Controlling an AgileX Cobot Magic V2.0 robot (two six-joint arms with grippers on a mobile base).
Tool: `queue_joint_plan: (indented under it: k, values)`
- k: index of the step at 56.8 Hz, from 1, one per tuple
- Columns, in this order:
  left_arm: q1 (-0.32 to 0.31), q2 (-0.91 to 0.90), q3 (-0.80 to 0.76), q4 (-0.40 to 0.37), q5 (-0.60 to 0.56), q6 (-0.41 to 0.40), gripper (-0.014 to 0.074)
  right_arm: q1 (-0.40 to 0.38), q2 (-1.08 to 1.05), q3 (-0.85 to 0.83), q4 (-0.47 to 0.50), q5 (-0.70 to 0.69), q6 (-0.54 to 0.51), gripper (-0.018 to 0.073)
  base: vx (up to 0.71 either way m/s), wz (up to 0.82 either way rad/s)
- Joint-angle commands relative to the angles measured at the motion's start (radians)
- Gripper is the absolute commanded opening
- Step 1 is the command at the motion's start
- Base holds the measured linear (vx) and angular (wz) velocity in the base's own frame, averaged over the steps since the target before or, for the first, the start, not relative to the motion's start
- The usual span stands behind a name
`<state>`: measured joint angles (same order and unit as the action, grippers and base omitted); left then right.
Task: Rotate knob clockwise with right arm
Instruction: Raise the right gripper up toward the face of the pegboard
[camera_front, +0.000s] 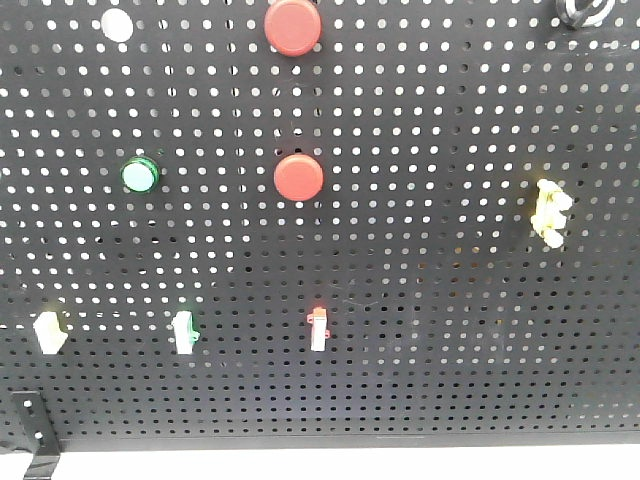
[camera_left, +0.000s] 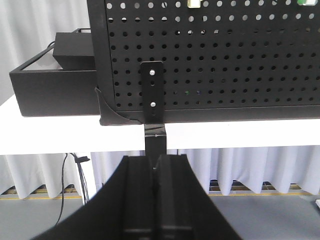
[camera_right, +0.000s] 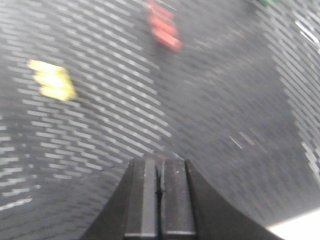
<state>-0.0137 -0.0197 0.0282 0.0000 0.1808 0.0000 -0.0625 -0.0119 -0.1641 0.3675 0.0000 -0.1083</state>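
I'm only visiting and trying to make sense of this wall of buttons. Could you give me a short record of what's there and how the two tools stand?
board: black, perforated, upright on a white table
red buttons: upper red button above lower red button
green button: left of the lower red button
yellow switch: right side
knob: top right, cut off by the picture's edge
left tool: shut, empty, facing the bracket
right tool: shut, empty, view blurred
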Motion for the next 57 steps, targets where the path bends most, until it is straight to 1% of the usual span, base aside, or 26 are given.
queue_joint_plan:
  k: [1, 5, 11, 15, 21, 25, 28, 34, 40, 57]
  values:
    - [-0.003, -0.009, 0.026, -0.007, -0.081, 0.0, -0.0006, 0.002, 0.036, -0.12, -0.068, 0.059, -0.011, 0.0077, 0.0, 0.0]
    - [-0.003, -0.009, 0.026, -0.007, -0.081, 0.0, -0.0006, 0.002, 0.078, -0.188, -0.116, 0.099, -0.011, 0.0083, 0.0, 0.0]
    - [-0.003, -0.009, 0.026, -0.007, -0.081, 0.0, -0.0006, 0.002, 0.15, -0.262, -0.183, 0.097, -0.011, 0.0099, 0.0, 0.0]
    - [-0.003, -0.009, 0.026, -0.007, -0.081, 0.0, -0.0006, 0.002, 0.198, -0.296, -0.229, 0.098, -0.011, 0.013, 0.0, 0.0]
    - [-0.003, -0.009, 0.026, -0.007, -0.081, 0.0, -0.0006, 0.002, 0.264, -0.316, -0.271, 0.094, -0.011, 0.0212, 0.0, 0.0]
    - [-0.003, -0.009, 0.026, -0.007, -0.081, 0.0, -0.0006, 0.002, 0.313, -0.319, -0.273, 0.084, -0.011, 0.0302, 0.0, 0.0]
    - [-0.003, -0.009, 0.026, -0.007, -0.081, 0.0, -0.0006, 0.002, 0.335, -0.319, -0.273, 0.059, -0.011, 0.0354, 0.0, 0.0]
    - [-0.003, -0.009, 0.026, -0.007, -0.081, 0.0, -0.0006, 0.002, 0.366, -0.319, -0.26, 0.017, -0.003, 0.0424, 0.0, 0.0]
    - [-0.003, -0.009, 0.026, -0.007, -0.081, 0.0, -0.0006, 0.002, 0.383, -0.319, -0.229, -0.013, 0.0, 0.0431, 0.0, 0.0]
    - [-0.003, -0.009, 0.026, -0.007, -0.081, 0.0, -0.0006, 0.002, 0.404, -0.319, -0.235, -0.013, -0.023, 0.0428, 0.0, 0.0]
